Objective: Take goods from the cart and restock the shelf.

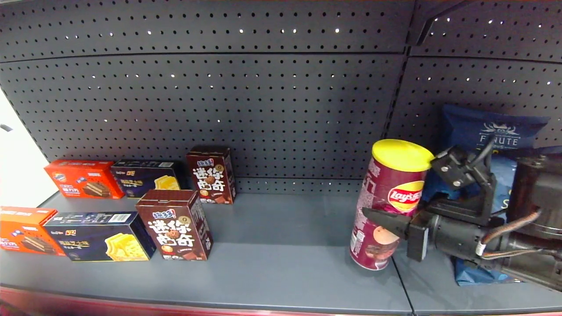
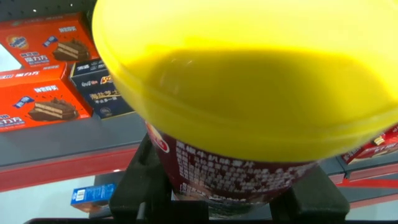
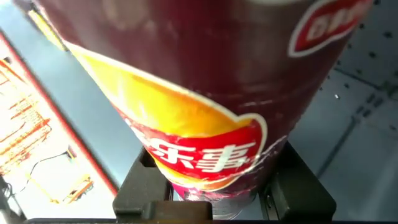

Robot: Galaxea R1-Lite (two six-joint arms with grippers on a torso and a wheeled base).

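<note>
A maroon chips can [image 1: 390, 206] with a yellow lid is held slightly tilted over the grey shelf [image 1: 281, 254], right of centre, its base clear of the shelf surface. My right gripper [image 1: 388, 217] comes in from the right and is shut on the can's middle, with one dark finger [image 1: 382, 221] across its front. The right wrist view shows the same can [image 3: 205, 93] close up between the right gripper's [image 3: 211, 193] jaws. In the left wrist view, a second maroon can [image 2: 236, 93] with a yellow lid is held in my left gripper [image 2: 230, 202], in front of the shelf.
Two brown boxes [image 1: 178, 224], two dark blue boxes [image 1: 101, 237] and two orange boxes [image 1: 83, 177] stand in rows on the shelf's left half. A blue snack bag [image 1: 483, 131] leans on the pegboard behind my right arm. Bare shelf lies between the boxes and the can.
</note>
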